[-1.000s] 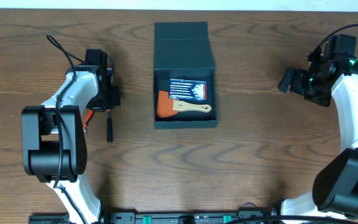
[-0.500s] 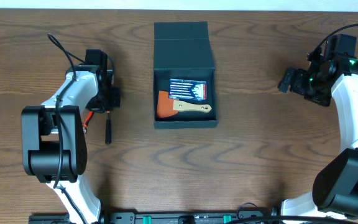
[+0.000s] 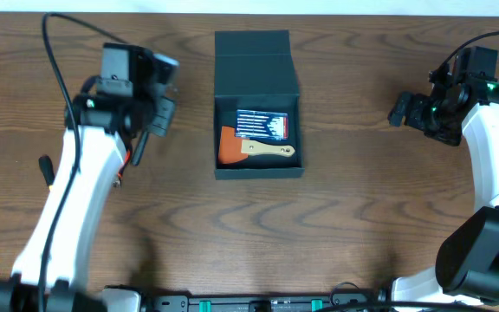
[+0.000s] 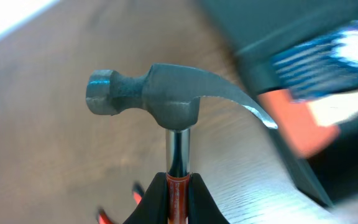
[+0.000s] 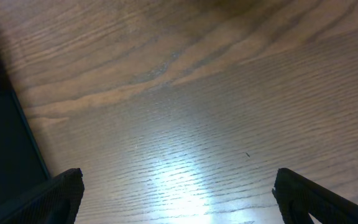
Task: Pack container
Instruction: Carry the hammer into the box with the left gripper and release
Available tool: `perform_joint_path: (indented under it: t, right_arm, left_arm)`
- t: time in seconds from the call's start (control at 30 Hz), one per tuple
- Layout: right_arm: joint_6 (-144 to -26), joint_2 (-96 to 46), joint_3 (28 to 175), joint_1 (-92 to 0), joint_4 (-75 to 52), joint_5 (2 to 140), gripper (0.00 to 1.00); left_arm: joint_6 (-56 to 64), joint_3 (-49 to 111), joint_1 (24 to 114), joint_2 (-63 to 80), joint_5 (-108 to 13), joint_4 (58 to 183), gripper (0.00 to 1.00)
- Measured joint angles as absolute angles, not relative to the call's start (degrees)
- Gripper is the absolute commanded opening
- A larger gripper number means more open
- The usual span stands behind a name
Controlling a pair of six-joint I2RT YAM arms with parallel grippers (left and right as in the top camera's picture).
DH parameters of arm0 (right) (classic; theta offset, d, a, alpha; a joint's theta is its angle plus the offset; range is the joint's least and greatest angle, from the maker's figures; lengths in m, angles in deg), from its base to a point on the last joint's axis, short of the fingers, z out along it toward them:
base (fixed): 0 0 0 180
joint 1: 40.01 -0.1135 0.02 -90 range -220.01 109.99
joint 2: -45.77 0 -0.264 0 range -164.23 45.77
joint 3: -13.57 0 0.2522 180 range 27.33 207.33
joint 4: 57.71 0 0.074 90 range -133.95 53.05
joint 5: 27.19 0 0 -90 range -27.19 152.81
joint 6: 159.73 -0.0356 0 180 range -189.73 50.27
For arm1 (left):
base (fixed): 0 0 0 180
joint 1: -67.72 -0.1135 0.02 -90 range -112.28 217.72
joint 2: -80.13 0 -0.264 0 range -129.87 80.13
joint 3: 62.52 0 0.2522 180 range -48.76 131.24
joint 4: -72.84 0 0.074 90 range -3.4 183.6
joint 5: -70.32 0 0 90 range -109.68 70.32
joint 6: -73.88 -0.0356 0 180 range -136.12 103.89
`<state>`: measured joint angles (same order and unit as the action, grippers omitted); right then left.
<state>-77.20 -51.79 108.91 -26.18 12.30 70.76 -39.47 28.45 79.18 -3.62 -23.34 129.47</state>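
Where the overhead view is taken as reference, the container (image 3: 258, 172) sits on the wooden table (image 3: 345, 225) at mid-width, toward the far edge, between the two arms. Its hinged lid (image 3: 254, 54) is folded back, away from the robot, and the compartment is exposed. Inside lie a blue-and-white card pack (image 3: 262, 125) at the far side and a scraper (image 3: 254, 149) with an orange blade and a pale wooden handle just in front of it (whether the two touch cannot be resolved).

Left arm: the left gripper (image 4: 178, 186) is clamped on the hammer (image 4: 166, 93), gripping the shaft just under the steel head. In the wrist view the head stands upright above the gripper, striking face to the left, claw curving to the right. The overhead view shows the dark handle end projecting from beneath the gripper toward the robot, left of the container and apart from it.

Right arm: the right gripper (image 5: 178, 193) is spread wide, and only bare table grain shows between its fingers (image 5: 55, 196). It hovers well to the right of the container, whose dark wall appears at the left edge of the right wrist view.
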Motion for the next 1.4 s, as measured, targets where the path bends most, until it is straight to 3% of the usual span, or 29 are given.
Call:
perform_joint_path:
  t: [0.2,0.5,0.83,1.4]
  right_arm:
    - [-77.2,-51.8,108.9,-26.2,12.2,70.8,0.99]
    - [-77.2,-51.8,108.9,-26.2,12.4,70.8,0.99]
    - [-77.2,-51.8,108.9,-26.2,12.7,70.8,0.99]
    - [-77.2,-51.8,108.9,-26.2,14.8,70.8,0.99]
  left_arm:
    - [-53.0,28.4,93.7,-1.3,-23.6,129.4,0.06]
    - [-58.0,28.4,105.3,-11.4,-20.5,126.2,0.06]
    - [-58.6,28.4,106.5,-17.4,-18.6,116.4,0.06]
    - [-56.6,28.4,106.5,-24.2,-19.7,109.9,0.06]
